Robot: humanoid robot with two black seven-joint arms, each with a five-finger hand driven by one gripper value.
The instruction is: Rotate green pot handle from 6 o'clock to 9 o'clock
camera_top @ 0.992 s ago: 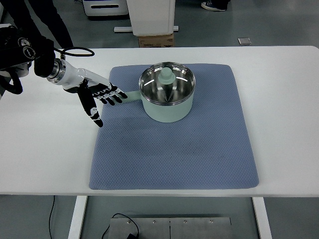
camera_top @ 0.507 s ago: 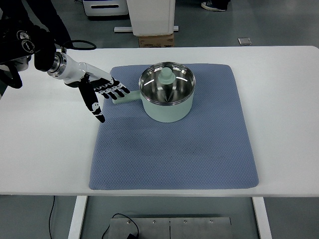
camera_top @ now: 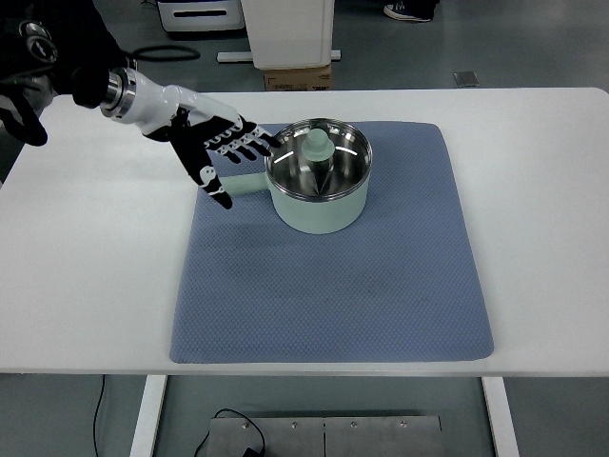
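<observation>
Left hand (camera_top: 221, 150) lifted up and rightward off handle (camera_top: 240, 185), fingers spread, gripping nothing. Green pot (camera_top: 318, 188) handle already at 9 o'clock; rotation looks finished.

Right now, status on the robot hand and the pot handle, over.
Left robot hand open, fingers spread above the handle, holding nothing. Green pot upright on the blue mat, handle pointing to picture left. Right hand not in view. Nothing in the way.

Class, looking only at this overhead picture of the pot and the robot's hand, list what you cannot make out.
- Top view: part of the pot handle is covered by the left hand.
- Whether that hand touches the pot: unclear from above.
- Right arm: not in view.
</observation>
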